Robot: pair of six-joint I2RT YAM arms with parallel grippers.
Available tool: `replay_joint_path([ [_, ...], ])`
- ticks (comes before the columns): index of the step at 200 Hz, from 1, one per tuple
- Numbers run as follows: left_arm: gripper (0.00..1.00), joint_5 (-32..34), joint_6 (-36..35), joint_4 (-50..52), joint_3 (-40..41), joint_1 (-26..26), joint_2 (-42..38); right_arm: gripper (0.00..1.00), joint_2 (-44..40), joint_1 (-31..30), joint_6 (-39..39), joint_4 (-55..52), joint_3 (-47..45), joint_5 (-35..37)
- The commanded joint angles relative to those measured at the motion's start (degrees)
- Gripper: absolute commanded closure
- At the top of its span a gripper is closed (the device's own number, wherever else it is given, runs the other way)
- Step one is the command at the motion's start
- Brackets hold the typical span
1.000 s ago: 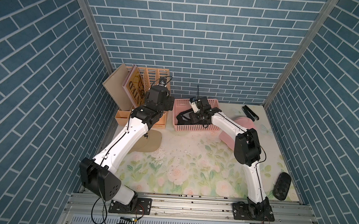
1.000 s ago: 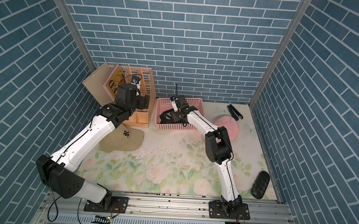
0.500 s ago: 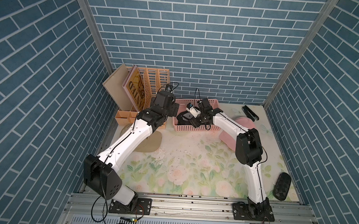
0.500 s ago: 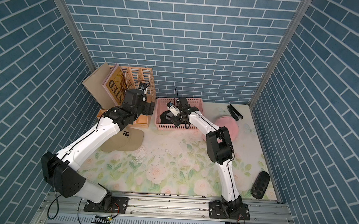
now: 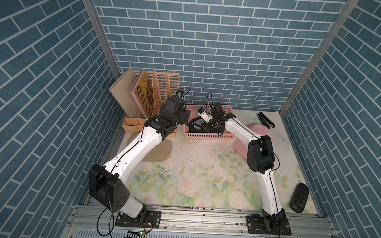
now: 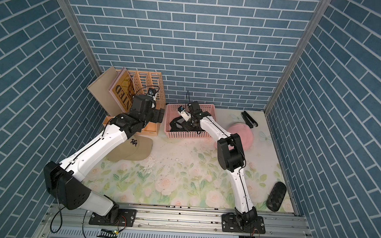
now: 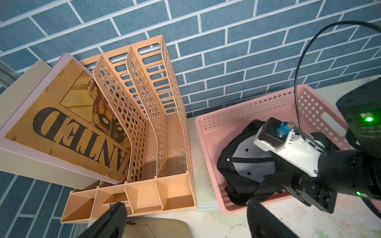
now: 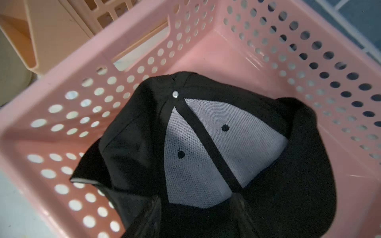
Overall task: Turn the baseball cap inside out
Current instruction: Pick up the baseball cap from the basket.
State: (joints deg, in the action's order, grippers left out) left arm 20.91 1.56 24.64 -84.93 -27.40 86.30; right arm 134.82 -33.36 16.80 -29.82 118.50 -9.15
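"Right wrist view first: where is the cap, and what are you holding?"

"The black baseball cap (image 8: 206,144) lies in the pink basket (image 8: 257,53) with its pale lining panels up, so the crown looks partly turned to me. My right gripper (image 8: 194,214) is down at its near edge, black on black. I cannot tell whether it has fabric pinched. My left gripper (image 7: 185,205) hangs spread wide and empty near the orange file rack (image 7: 156,115)."

"How would you finish it well?"

"Pin the brim side with 1 gripper and push the crown through with the other, slowly, so the seams don't bunch."

"Room?"

"Tight. The basket's 4 walls hem the cap in, and the rack stands just beside the basket. The floral mat (image 5: 204,177) in front is open. I'd lift the cap there, between the tan cap (image 6: 135,148) and the pink cap (image 6: 245,136)."
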Motion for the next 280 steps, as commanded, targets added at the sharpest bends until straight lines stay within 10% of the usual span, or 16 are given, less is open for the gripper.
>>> replay_joint_path([
  [1, 0.04, -0.2, 0.0, 0.9, -1.4, -0.3, 0.6, 0.4, 0.4, 1.0, -3.0, 5.0, -0.7, 1.5],
  [81, 0.05, -0.4, 0.7, 1.1, -2.7, -1.0, 3.1, 0.34, 4.0, 4.2, -21.9, 12.8, 2.4, 11.2],
  [190, 0.05, -0.8, 0.5, 1.0, -2.5, -2.4, 4.4, 0.26, 13.3, 3.9, -23.4, 11.3, 10.1, 11.9],
  [280, 0.07, -1.5, 0.5, 0.9, -2.5, -3.4, 4.8, 0.95, 8.6, 4.0, -23.5, 18.3, 1.3, 8.8],
])
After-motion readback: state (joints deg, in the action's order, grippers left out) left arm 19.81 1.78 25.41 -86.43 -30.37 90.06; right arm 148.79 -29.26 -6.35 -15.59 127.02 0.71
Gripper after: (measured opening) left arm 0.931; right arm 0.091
